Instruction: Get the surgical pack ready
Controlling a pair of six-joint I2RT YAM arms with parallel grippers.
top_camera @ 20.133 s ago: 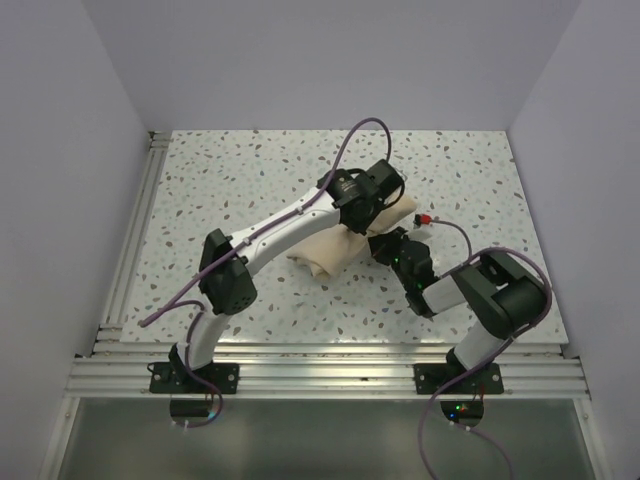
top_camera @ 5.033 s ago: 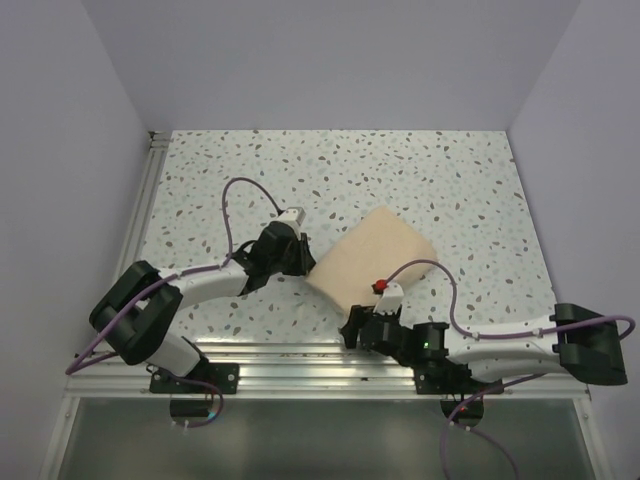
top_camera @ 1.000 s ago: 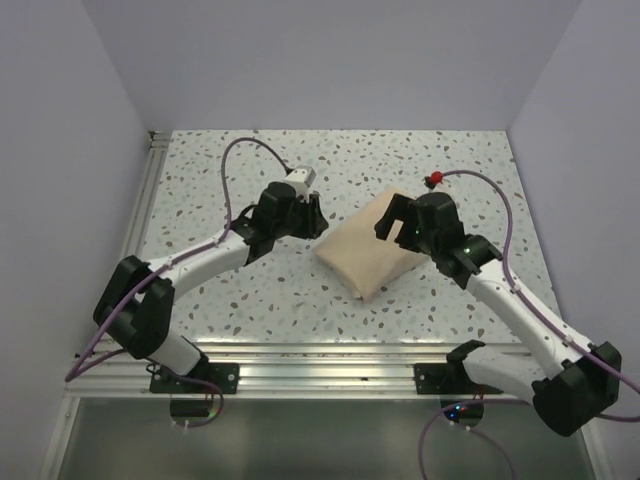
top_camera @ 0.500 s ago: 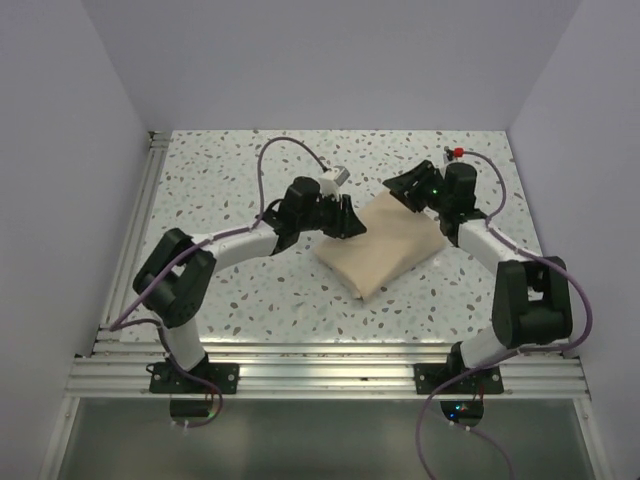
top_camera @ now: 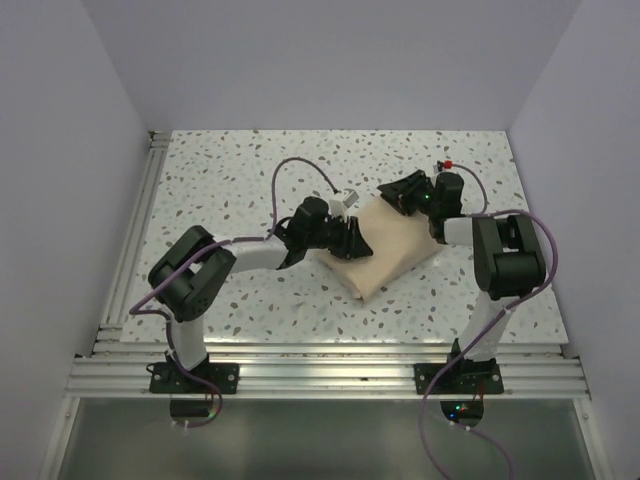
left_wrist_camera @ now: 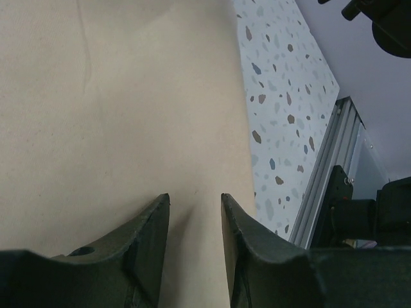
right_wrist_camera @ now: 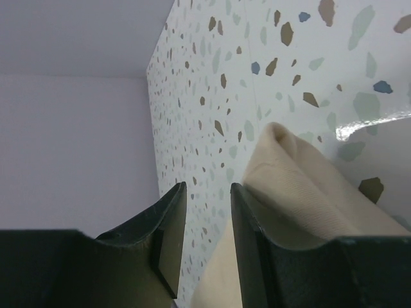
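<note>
The surgical pack [top_camera: 392, 247] is a tan, pillow-like folded cloth bundle lying in the middle of the speckled table. No tray or packets show. My left gripper [top_camera: 356, 244] lies over its near-left edge; in the left wrist view [left_wrist_camera: 194, 200] the jaws are open just above the cloth [left_wrist_camera: 115, 96], with nothing between them. My right gripper [top_camera: 392, 196] is at the pack's far corner; in the right wrist view [right_wrist_camera: 207, 187] the jaws are open, and the folded corner [right_wrist_camera: 289, 179] lies beside the right finger.
The speckled table [top_camera: 250, 170] extends around the pack. An aluminium rail [top_camera: 320, 350] runs along the near edge and another along the left edge [top_camera: 140, 230]. Lavender walls enclose the back and sides. Both arms' cables loop above the table.
My left gripper has moved nearer and lower, over the pack's near-left edge. My right gripper has swung from the pack's right side up to its far corner. The pack has shifted right and nearer.
</note>
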